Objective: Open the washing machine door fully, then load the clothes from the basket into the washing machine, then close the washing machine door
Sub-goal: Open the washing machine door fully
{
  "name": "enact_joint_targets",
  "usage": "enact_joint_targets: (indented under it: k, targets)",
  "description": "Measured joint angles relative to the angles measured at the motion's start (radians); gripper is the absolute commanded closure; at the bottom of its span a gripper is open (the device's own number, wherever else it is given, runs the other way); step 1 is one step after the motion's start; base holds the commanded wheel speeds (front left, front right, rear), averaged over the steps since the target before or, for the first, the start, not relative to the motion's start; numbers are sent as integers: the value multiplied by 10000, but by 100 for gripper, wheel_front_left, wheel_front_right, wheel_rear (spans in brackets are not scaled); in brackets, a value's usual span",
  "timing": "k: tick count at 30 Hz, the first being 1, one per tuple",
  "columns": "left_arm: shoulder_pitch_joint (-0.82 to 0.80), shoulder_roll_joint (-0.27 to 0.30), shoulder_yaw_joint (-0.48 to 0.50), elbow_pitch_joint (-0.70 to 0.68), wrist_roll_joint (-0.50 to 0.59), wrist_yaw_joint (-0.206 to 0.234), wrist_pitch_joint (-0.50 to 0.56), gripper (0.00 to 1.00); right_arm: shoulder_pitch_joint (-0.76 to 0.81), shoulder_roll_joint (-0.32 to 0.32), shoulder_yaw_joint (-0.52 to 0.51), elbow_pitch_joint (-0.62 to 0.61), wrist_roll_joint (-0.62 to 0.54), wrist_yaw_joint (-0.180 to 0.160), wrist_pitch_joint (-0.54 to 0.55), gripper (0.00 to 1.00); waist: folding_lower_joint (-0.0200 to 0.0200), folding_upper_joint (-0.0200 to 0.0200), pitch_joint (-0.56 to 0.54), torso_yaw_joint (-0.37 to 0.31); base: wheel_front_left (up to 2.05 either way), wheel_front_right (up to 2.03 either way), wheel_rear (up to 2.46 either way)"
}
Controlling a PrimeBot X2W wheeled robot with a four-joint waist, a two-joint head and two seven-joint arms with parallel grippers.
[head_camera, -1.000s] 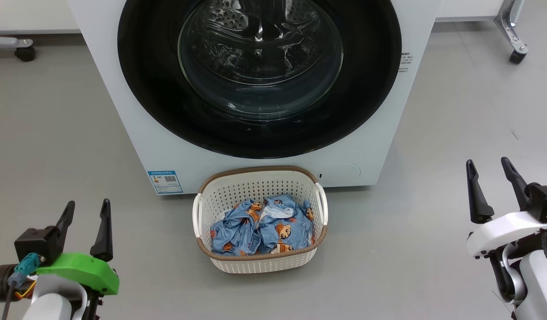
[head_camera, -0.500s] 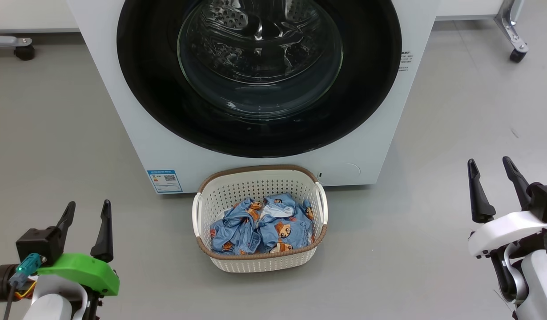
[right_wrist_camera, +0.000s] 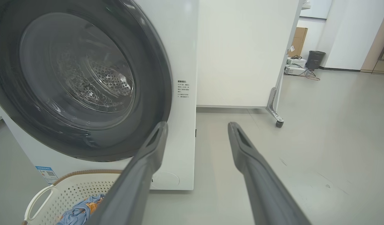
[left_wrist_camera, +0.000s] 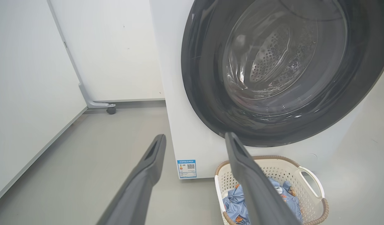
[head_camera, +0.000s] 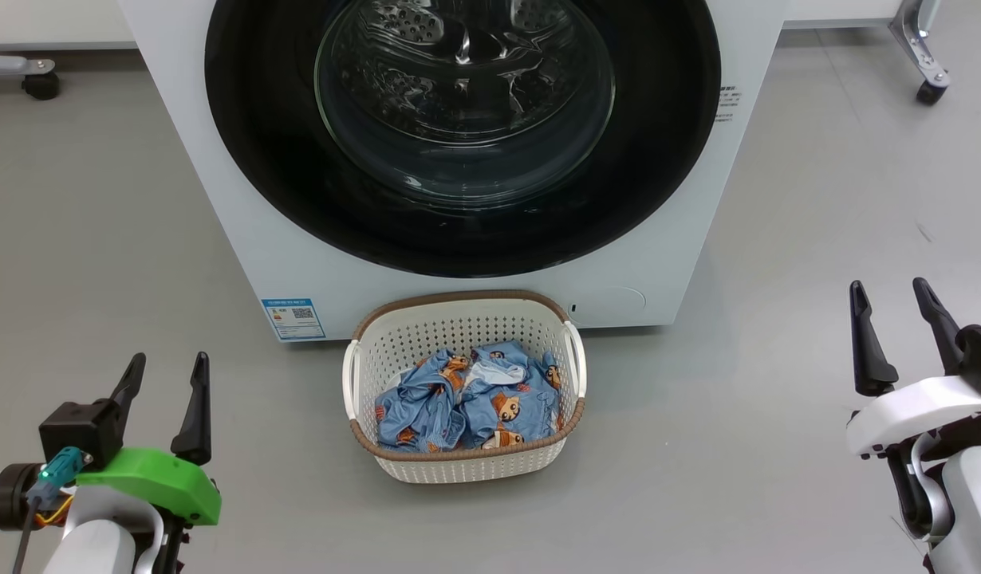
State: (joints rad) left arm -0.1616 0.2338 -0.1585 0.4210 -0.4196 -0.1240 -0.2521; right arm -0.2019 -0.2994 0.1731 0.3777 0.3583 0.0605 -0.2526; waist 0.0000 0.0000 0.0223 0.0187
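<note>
The white washing machine (head_camera: pixel 243 239) stands ahead with its round black-rimmed door (head_camera: pixel 251 143) shut flat against the front, the glass bowl showing the steel drum behind. On the floor right before it sits the cream basket (head_camera: pixel 458 319) holding light blue clothes (head_camera: pixel 474 402) with orange-brown figures. My left gripper (head_camera: pixel 166 368) is open at the lower left, well away from the basket. At the lower right my right gripper (head_camera: pixel 889 291) is open too, with nothing between its fingers. The door (left_wrist_camera: pixel 204 93) and basket (left_wrist_camera: pixel 313 184) appear in the left wrist view, and the door (right_wrist_camera: pixel 154 78) in the right wrist view.
Grey floor surrounds the machine. White wheeled partition panels stand behind it, with casters at the far left (head_camera: pixel 40 84) and far right (head_camera: pixel 929 89). In the right wrist view a dark bin (right_wrist_camera: pixel 315 59) and boxes sit far off to the right.
The head camera has tipped slightly, so the whole scene sits a little higher in the picture. Both grippers keep their open pose; nothing has been touched.
</note>
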Motion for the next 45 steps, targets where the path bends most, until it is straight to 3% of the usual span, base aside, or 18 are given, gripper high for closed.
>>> enact_joint_targets:
  k: [15,45]
  targets:
    - [-28,25,52,63,-2,-2,0,0,52,102,-240,2,4,2,0,0,0,0,116,-11,52,40,-92]
    - [-190,4,339,-224,-13,-2,0,0,59,186,-591,-94,-77,104,-2,0,0,0,343,-16,113,32,-145]
